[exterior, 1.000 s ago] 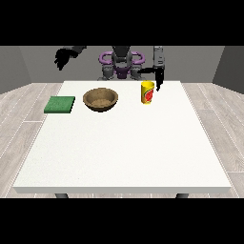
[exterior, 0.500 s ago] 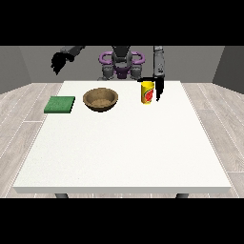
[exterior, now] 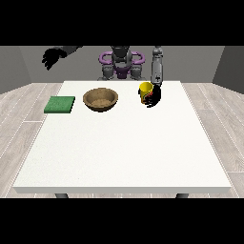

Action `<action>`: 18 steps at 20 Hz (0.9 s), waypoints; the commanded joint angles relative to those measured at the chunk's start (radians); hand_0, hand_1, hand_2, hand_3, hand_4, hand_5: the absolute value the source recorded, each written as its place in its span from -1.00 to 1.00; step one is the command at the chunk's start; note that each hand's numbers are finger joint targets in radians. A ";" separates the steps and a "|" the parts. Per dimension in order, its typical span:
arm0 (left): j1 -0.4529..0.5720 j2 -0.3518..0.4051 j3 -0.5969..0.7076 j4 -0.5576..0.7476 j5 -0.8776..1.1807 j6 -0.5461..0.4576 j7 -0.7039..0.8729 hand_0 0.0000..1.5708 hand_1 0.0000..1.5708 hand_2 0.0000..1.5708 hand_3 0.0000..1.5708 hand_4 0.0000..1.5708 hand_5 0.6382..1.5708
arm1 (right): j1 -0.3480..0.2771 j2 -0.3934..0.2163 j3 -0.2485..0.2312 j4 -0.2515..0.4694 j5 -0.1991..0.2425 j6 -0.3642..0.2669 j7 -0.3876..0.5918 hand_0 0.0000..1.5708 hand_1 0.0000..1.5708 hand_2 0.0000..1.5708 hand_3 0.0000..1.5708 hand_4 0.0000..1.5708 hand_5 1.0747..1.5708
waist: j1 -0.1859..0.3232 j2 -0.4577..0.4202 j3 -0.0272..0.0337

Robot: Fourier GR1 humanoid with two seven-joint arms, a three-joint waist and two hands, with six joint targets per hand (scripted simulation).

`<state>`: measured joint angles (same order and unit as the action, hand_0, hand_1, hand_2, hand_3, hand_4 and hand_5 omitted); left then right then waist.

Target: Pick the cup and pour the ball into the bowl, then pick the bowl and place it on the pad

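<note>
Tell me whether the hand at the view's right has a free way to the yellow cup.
Probably yes: that hand is already right beside the yellow cup, and nothing stands between them.

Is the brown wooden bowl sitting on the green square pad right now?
No, the brown wooden bowl rests on the white table, apart from the green square pad beside it.

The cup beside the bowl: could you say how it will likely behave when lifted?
The cup stands upright and looks rigid, so it should probably keep its shape. It seems taller than wide, so a sideways nudge from the hand at the view's right might tip it.
</note>
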<state>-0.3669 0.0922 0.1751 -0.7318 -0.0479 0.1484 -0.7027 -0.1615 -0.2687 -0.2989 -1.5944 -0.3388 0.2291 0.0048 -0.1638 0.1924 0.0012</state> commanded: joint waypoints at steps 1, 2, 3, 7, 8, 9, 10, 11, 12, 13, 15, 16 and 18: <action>-0.043 0.014 0.023 0.088 -0.029 0.080 -0.073 0.62 0.62 1.00 1.00 0.71 0.78 | -0.026 -0.055 -0.059 0.020 -0.076 0.068 -0.013 -1.00 -1.00 -1.00 -0.79 -0.18 0.99 | -0.036 0.070 -0.0017; -0.026 -0.020 0.015 0.107 -0.043 0.128 -0.077 0.63 0.63 1.00 1.00 0.74 0.76 | -0.019 -0.063 -0.056 -0.014 -0.087 0.052 0.050 -1.00 -1.00 -1.00 -0.79 -0.18 0.99 | -0.036 0.019 -0.0019; -0.024 -0.006 0.015 0.087 -0.043 0.129 -0.074 0.64 0.64 1.00 1.00 0.76 0.74 | 0.001 -0.094 -0.095 0.056 -0.092 0.104 -0.014 -1.00 -1.00 -1.00 -0.79 -0.19 0.98 | -0.027 0.026 -0.0013; -0.074 -0.046 -0.102 0.026 -0.154 0.220 0.123 0.62 0.62 1.00 1.00 0.77 0.71 | -0.034 -0.124 -0.123 0.178 -0.096 0.077 0.046 -1.00 -1.00 -1.00 -0.66 -0.19 0.99 | 0.040 -0.097 -0.0003; -0.085 -0.043 -0.141 -0.015 -0.191 0.235 0.202 0.61 0.61 1.00 1.00 0.78 0.70 | 0.002 -0.103 -0.114 0.241 -0.058 0.091 -0.009 -1.00 -1.00 -1.00 -0.63 -0.19 0.98 | 0.074 -0.139 0.0010; -0.068 -0.017 -0.141 0.011 -0.203 0.222 0.196 0.62 0.62 1.00 1.00 0.80 0.70 | 0.031 -0.090 -0.091 0.176 -0.042 0.075 0.015 -1.00 -1.00 -1.00 -0.60 -0.18 0.98 | 0.053 -0.169 -0.0003; -0.099 -0.041 -0.168 0.013 -0.250 0.297 0.261 0.64 0.64 1.00 1.00 0.80 0.73 | 0.024 -0.083 -0.085 0.183 -0.061 0.071 0.048 -1.00 -1.00 -1.00 -0.58 -0.19 0.98 | 0.033 -0.195 0.0004; -0.165 -0.063 -0.217 -0.002 -0.309 0.340 0.305 0.64 0.64 1.00 1.00 0.80 0.78 | -0.034 -0.086 -0.085 0.214 -0.043 0.040 0.038 -1.00 -1.00 -1.00 -0.60 -0.20 0.97 | 0.062 -0.174 0.0017; -0.148 -0.046 -0.256 -0.003 -0.359 0.347 0.346 0.65 0.65 1.00 1.00 0.78 0.82 | 0.001 -0.096 -0.086 0.243 -0.039 0.058 0.052 -1.00 -1.00 -1.00 -0.65 -0.19 0.97 | 0.083 -0.228 0.0026; -0.165 -0.049 -0.275 0.032 -0.420 0.430 0.385 0.67 0.67 1.00 1.00 0.78 0.85 | -0.028 -0.107 -0.075 0.200 -0.042 0.029 0.113 -1.00 -1.00 -1.00 -0.62 -0.19 0.97 | 0.048 -0.249 0.0023; -0.169 0.004 -0.350 0.064 -0.552 0.487 0.414 0.72 0.72 1.00 1.00 0.81 0.93 | 0.005 -0.104 -0.100 0.257 -0.063 0.089 0.038 -1.00 -1.00 -1.00 -0.69 -0.18 0.97 | 0.045 -0.224 0.0065; -0.206 0.021 -0.386 0.086 -0.618 0.503 0.473 0.73 0.73 1.00 1.00 0.84 0.92 | -0.015 -0.104 -0.086 0.257 -0.041 0.069 0.048 -1.00 -1.00 -1.00 -0.78 -0.18 0.96 | 0.057 -0.226 0.0074; -0.252 0.017 -0.437 0.132 -0.718 0.534 0.590 0.73 0.73 1.00 1.00 0.85 0.92 | -0.012 -0.123 -0.104 0.285 -0.069 0.106 0.046 -1.00 -1.00 -1.00 -0.81 -0.15 0.96 | 0.035 -0.244 0.0069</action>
<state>-0.5492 0.0872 -0.1581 -0.6576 -0.5794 0.6010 -0.2740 -0.1680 -0.3749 -0.3902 -1.3527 -0.3939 0.3081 0.0547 -0.1196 -0.0249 0.0064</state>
